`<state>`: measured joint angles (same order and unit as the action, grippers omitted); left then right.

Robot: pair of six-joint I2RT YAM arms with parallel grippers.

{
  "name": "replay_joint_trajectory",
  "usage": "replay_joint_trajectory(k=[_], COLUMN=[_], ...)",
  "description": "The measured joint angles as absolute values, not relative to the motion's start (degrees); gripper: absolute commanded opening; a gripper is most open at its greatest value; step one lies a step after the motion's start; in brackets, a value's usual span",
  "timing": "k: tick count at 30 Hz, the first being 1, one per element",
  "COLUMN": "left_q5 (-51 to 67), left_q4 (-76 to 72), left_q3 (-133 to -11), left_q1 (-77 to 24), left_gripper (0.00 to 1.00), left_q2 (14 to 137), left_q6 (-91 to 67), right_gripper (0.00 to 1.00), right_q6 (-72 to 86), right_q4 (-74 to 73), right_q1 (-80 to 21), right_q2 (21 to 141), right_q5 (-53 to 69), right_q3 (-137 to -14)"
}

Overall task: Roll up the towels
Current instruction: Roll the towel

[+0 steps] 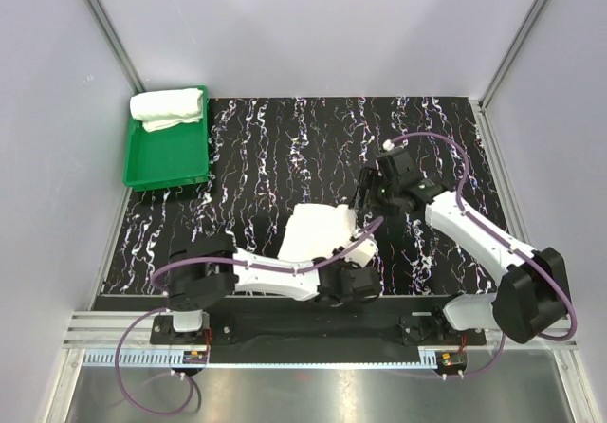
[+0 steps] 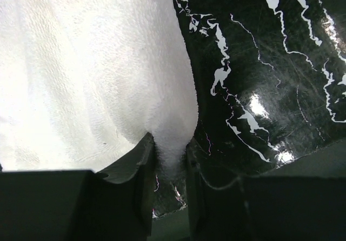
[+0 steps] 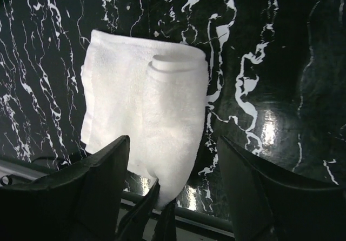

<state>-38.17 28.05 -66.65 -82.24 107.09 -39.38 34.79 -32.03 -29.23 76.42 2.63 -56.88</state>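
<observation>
One white towel (image 1: 318,231) lies on the black marbled table near the front middle, its right side folded or rolled over into a thick band (image 3: 175,106). My left gripper (image 1: 358,245) is shut on the near end of that band; in the left wrist view (image 2: 170,146) the cloth (image 2: 81,62) is pinched between its fingers. My right gripper (image 1: 366,200) is open, held above the towel's far right side; in the right wrist view (image 3: 173,144) its jaws stand wide apart over the band. A second towel (image 1: 169,108) lies rolled in the green tray (image 1: 166,162).
The green tray stands at the far left corner beside the left wall. Grey walls enclose the table on three sides. The two arms converge over the front middle. A metal rail (image 1: 313,333) runs along the near edge.
</observation>
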Motion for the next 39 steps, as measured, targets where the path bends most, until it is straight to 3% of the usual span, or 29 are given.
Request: replay_joint_trajectory(k=[14,23,28,33,39], left_q5=[-21.52,-10.04,-5.58,-1.61,1.48], left_q4=[13.15,-0.47,-8.78,-16.05,-25.67], left_q3=[-49.1,-34.68,-25.93,-20.51,-15.53], left_q1=[-74.85,-66.15,-61.58,-58.39,-56.6], left_gripper=[0.0,0.0,0.0,0.0,0.0], left_q2=[89.89,77.69,71.75,71.07,72.51], left_q6=[-44.21,-51.13,-55.96,-60.31,-66.13], right_gripper=[0.78,0.78,0.7,0.56,0.5], right_q6=[35.31,38.11,40.93,45.04,48.21], right_q4=[-35.07,-27.86,-18.92,-6.04,4.4], right_q1=[-25.74,-25.47,-25.45,-25.65,-28.77], right_q2=[70.19,66.32,66.65,70.37,76.23], right_q5=[-0.38,7.55,15.9,23.99,28.1], right_q3=[-55.7,-47.66,-42.48,-37.98,-37.04])
